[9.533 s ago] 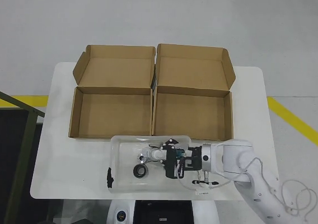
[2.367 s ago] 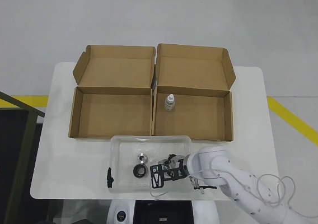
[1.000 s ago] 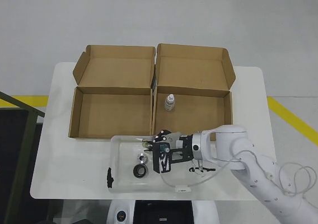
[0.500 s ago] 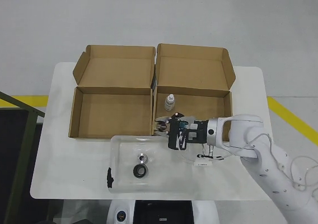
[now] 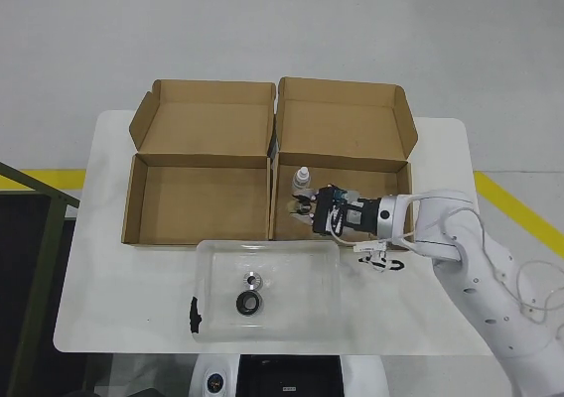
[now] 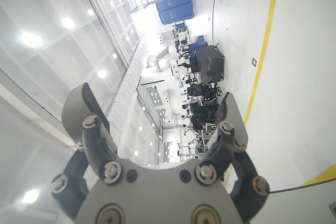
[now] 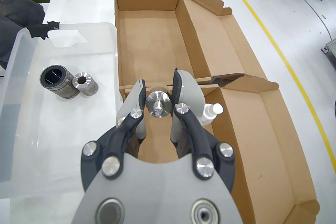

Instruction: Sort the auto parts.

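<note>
My right gripper [image 7: 157,93] is clamped on a small stepped metal part [image 7: 158,104], held over the floor of the cardboard box [image 7: 252,156], just beside the white bottle [image 7: 211,110] in that box. Next to the box, a clear bin [image 7: 86,24] holds a dark bearing [image 7: 56,82] and a metal bushing [image 7: 85,83], touching each other. My left gripper [image 6: 157,93] gapes wide, holding nothing.

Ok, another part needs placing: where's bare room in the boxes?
Left box: bare all over. Right box: free toward its outer wall; crowded by the shared wall, with the bottle and the right hand holding a metal part.
</note>
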Tool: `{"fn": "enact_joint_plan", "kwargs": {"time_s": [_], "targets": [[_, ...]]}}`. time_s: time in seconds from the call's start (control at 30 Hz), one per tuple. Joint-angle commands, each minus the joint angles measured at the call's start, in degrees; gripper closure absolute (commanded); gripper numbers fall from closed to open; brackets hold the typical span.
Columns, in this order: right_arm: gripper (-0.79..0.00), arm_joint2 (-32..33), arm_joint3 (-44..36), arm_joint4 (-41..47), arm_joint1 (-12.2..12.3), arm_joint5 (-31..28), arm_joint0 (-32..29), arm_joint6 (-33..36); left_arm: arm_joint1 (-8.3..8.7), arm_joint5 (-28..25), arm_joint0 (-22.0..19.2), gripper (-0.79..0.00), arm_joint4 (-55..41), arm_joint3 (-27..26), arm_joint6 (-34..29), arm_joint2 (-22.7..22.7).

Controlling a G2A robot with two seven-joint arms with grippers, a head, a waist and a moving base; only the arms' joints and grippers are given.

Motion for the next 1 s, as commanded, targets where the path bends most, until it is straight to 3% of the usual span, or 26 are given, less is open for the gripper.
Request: {"fn": "enact_joint_plan", "kwargs": {"time_s": [0.0,0.53,0.97], "targets": [[0.0,-0.2,1.6,0.3,-0.1,-0.2,0.7,0.3,0.0,0.0,0.0,-0.785,0.0,0.0,0.0,0.0],[0.0,-3.5,12.6,0.4,-0.7,-0.9,6.8,5.5,0.0,0.0,0.0,-0.785,0.0,0.0,0.0,0.0],[0.0,-8.0,23.2,-0.9,-2.4,1.8,13.3,7.4,0.0,0.0,0.0,-0.785,0.0,0.0,0.0,0.0]]}}
